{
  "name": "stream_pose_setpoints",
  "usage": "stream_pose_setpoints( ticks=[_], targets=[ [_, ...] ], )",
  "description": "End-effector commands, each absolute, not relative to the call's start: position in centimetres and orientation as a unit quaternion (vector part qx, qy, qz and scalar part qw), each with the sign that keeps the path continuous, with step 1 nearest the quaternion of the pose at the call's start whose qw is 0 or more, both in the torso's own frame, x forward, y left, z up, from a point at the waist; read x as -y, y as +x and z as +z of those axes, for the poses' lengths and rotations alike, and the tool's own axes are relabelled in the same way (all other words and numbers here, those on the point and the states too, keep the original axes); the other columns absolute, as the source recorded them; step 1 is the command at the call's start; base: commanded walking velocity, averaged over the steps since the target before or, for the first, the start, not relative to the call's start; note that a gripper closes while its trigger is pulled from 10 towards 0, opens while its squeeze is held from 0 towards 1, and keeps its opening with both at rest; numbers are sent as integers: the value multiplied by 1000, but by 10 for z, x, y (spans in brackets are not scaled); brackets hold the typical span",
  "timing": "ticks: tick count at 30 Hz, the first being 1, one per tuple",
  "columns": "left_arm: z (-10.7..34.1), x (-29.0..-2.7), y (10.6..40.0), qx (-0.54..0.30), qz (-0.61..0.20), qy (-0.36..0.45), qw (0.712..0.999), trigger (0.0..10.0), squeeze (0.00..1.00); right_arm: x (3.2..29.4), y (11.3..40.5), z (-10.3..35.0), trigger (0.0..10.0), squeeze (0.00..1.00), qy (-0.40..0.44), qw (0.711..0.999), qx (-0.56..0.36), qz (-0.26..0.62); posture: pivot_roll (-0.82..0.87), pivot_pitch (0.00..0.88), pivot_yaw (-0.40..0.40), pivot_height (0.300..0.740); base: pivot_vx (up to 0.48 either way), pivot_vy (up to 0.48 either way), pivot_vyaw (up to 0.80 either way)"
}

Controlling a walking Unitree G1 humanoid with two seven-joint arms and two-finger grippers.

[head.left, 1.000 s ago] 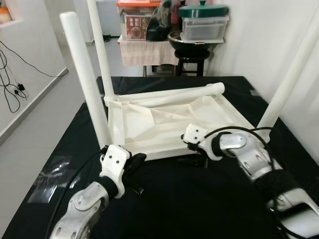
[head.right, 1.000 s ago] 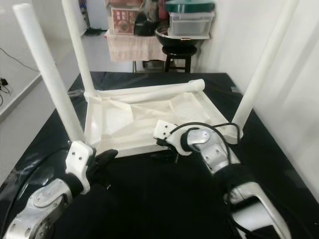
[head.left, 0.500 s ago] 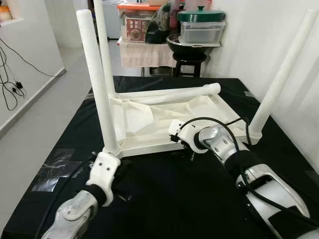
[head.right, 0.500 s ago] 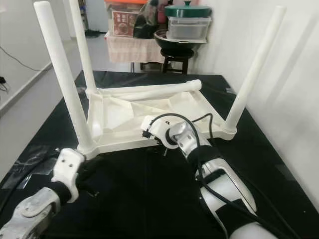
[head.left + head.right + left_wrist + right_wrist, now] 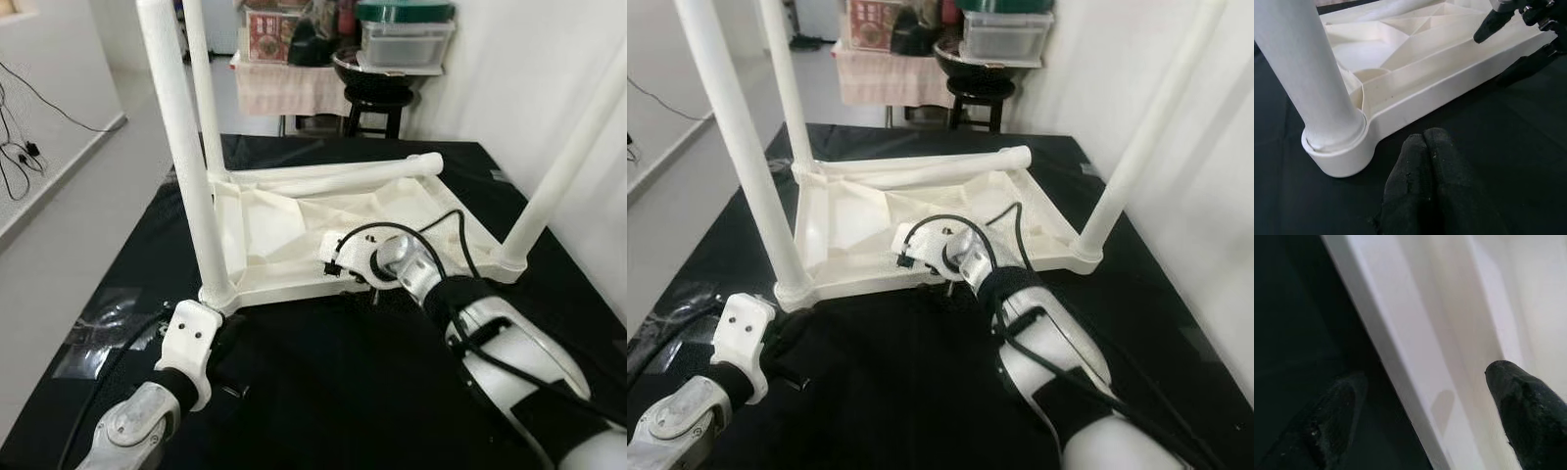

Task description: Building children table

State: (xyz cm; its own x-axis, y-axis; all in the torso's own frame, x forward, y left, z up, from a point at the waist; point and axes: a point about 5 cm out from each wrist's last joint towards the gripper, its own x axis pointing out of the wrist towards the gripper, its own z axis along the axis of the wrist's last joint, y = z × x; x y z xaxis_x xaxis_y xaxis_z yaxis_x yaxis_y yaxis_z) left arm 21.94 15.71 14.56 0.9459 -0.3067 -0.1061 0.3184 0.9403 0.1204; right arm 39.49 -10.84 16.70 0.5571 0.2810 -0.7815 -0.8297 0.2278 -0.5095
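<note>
A white plastic children's table point(image 5: 323, 230) lies upside down on a black cloth point(image 5: 343, 392), its ribbed underside facing up. Three legs stand upright from its corners: one at the near left corner point(image 5: 181, 147), one at the far left point(image 5: 199, 88) and one at the near right point(image 5: 563, 166). A fourth leg point(image 5: 343, 176) lies loose along the far edge of the table.

The right gripper point(image 5: 1420, 416) straddles the table's near rim, fingers spread wide: one fingertip point(image 5: 1528, 406) sits over the white inside, the other point(image 5: 1332, 416) over the black cloth outside. They do not clamp the rim.

The left gripper point(image 5: 1425, 156) hovers above the cloth just beside the near left corner, its two fingers pressed together and holding nothing.

Beyond the cloth stand a black stool point(image 5: 377, 103) and a small table draped with a towel point(image 5: 284, 88), with storage boxes point(image 5: 407, 39) on top. Cables point(image 5: 24, 157) hang along the wall at left.
</note>
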Motion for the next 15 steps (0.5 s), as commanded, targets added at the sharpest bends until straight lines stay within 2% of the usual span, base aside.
stream_pose_setpoints(
  ticks=[1,2,4,15],
  targets=[
    [147,-160,213,-51,-149,69,985,10000,0,107,395,169,2745,0,-510,705,-300,391,37,98,-102,740,0,0,0],
    [148,-161,211,-52,-147,69,985,10000,0,108,395,170,0,0,-516,696,-308,394,40,109,-107,740,0,0,0],
    [149,-161,207,-54,-145,69,986,10000,0,110,395,173,0,0,-523,685,-318,395,41,116,-111,740,0,0,0],
    [154,-161,196,-61,-137,65,987,10000,0,117,396,184,0,0,-499,683,-344,407,45,181,-127,740,0,0,0]
  ],
)
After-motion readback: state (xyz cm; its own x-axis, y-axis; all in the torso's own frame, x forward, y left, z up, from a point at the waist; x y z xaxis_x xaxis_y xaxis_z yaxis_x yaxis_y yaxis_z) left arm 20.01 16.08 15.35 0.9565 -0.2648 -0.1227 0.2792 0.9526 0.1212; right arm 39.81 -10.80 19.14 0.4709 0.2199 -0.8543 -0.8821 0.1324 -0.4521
